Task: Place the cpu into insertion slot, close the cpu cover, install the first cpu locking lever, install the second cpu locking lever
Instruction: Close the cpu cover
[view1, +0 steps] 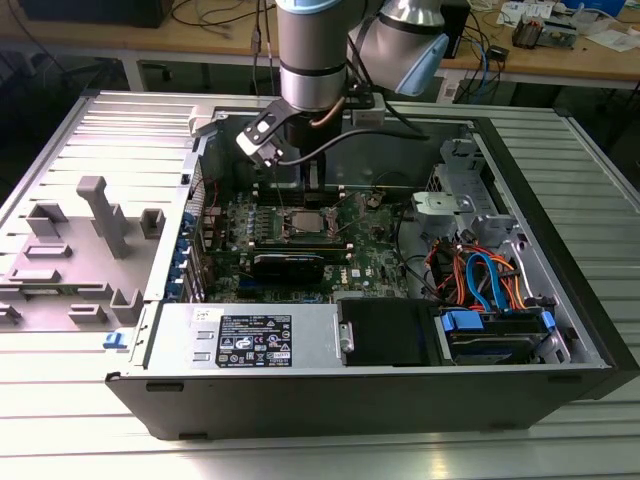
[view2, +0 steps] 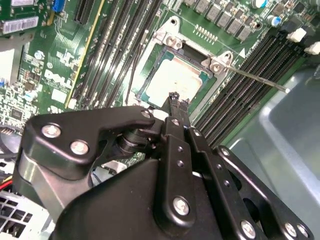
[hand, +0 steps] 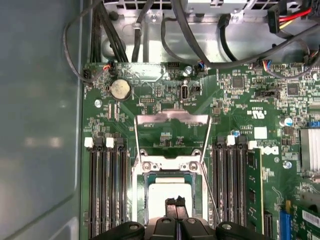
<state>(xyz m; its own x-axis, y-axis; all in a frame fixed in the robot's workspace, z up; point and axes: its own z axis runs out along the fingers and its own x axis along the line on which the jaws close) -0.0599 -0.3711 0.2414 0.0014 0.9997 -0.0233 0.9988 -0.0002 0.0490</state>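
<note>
Silver-grey cpu (hand: 157, 200) sits in the insertion slot (hand: 141, 197), partly hidden by the clenched tool (hand: 176, 200); cpu cover (hand: 172, 118) open.

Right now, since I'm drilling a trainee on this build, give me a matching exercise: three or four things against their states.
Things:
1. cpu
2. cpu cover
3. hand
4. coin battery

States:
A. swung open
B. shut, over the cpu
C. round, silver
D. seated in the insertion slot

Pairs: 1-D, 2-A, 3-B, 4-C
</note>
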